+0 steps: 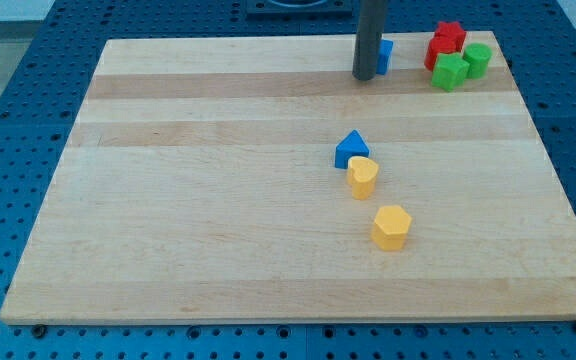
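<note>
My tip (pixel 364 76) rests on the wooden board (pixel 218 200) near the view's top, right of centre. A blue block (pixel 384 56) sits just behind and to the right of the rod, partly hidden by it and touching or nearly touching it. Well below the tip, a blue triangular block (pixel 350 149) stands mid-board, with a yellow cylinder-like block (pixel 362 176) touching its lower right. A yellow hexagonal block (pixel 391 227) lies further down, apart from them.
At the view's top right corner a cluster holds two red blocks (pixel 446 44) and two green blocks (pixel 451 71), (pixel 477 59), packed close together near the board's edge. Blue perforated table (pixel 8 120) surrounds the board.
</note>
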You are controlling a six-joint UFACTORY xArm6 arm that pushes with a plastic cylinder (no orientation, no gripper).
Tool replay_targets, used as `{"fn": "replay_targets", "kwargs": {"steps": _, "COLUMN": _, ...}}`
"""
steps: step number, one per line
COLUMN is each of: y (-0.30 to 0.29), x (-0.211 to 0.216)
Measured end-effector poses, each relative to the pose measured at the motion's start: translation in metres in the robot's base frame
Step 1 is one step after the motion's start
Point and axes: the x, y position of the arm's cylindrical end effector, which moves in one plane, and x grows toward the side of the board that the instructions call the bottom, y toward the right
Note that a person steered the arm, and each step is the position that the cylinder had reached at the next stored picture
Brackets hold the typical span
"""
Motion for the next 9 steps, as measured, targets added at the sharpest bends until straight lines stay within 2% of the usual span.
{"fn": "replay_targets", "kwargs": {"steps": 3, "y": -0.002, "x": -0.033}}
{"fn": "replay_targets", "kwargs": {"steps": 9, "y": 0.030, "x": -0.030}}
